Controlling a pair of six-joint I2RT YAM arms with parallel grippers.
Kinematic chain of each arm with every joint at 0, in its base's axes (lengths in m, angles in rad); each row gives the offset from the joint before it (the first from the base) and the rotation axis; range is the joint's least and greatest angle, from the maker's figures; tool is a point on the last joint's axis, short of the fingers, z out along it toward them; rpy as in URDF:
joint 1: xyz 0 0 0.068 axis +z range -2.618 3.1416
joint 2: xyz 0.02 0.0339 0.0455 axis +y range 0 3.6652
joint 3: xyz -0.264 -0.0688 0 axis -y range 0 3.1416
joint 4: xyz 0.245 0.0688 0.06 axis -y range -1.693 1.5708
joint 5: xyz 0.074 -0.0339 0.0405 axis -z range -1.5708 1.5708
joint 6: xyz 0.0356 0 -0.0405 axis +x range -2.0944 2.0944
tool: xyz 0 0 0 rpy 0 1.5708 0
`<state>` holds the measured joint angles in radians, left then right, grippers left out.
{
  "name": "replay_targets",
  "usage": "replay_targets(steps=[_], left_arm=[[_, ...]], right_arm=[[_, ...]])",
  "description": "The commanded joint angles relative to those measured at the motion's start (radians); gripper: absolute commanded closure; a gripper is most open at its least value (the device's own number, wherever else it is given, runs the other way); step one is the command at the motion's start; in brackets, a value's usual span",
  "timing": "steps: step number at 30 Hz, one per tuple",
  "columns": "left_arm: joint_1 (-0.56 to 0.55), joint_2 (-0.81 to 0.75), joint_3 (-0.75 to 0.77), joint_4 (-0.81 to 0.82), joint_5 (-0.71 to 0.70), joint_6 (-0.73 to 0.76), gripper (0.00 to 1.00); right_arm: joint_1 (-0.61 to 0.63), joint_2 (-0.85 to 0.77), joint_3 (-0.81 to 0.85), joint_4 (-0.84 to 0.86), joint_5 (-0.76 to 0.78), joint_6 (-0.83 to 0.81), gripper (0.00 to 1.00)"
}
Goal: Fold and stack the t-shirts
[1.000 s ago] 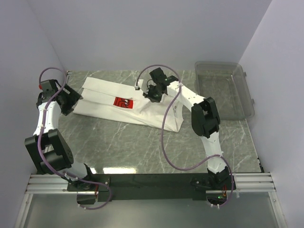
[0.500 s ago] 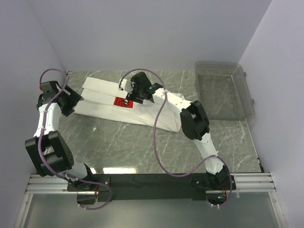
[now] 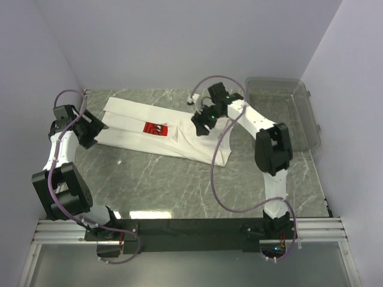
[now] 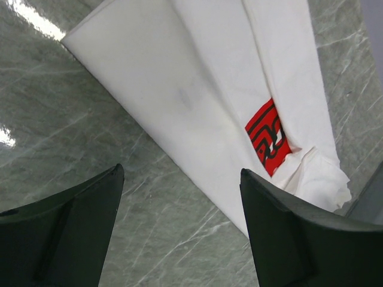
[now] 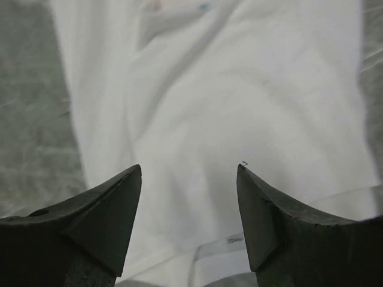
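Just past the left gripper [image 4: 179,179] the t-shirt [image 4: 197,89] runs off the top edge and a fold hides part of its red print [image 4: 267,134], its lettering unreadable, while the cloth under the right gripper [image 5: 188,170] is blurred and cut off at the top.

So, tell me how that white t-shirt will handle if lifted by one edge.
Probably floppy: the t-shirt lies flat in soft folds and creases, so a lifted edge would likely drape and unfold. Thin cloth, so likely light. It may slide easily on the glossy table.
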<state>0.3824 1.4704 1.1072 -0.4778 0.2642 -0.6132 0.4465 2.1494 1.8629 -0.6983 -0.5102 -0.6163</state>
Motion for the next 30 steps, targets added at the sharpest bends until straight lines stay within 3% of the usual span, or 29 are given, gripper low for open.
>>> replay_targets(steps=[1, 6, 10, 14, 20, 29, 30], left_arm=[[0.001, 0.010, -0.032, 0.019, 0.009, 0.006, 0.16], [0.007, 0.037, -0.050, 0.027, -0.036, -0.045, 0.17], [0.018, 0.109, -0.081, 0.047, -0.046, -0.129, 0.27], [0.023, 0.166, -0.083, 0.090, -0.063, -0.172, 0.32], [0.026, 0.261, -0.006, 0.127, -0.103, -0.192, 0.41], [0.027, 0.344, 0.132, 0.123, -0.063, -0.094, 0.60], [0.027, 0.367, 0.153, 0.117, -0.048, -0.080, 0.66]], right_arm=[[0.015, -0.190, -0.196, -0.182, -0.229, -0.083, 0.29], [0.012, -0.348, -0.435, -0.078, -0.142, -0.054, 0.29], [0.000, -0.401, -0.508, 0.032, -0.057, 0.076, 0.30], [-0.028, -0.401, -0.507, 0.079, -0.060, 0.184, 0.32], [-0.028, -0.402, -0.496, 0.088, -0.105, 0.211, 0.34], [-0.035, -0.399, -0.488, 0.100, -0.116, 0.217, 0.35], [-0.035, -0.399, -0.490, 0.105, -0.117, 0.219, 0.35]])
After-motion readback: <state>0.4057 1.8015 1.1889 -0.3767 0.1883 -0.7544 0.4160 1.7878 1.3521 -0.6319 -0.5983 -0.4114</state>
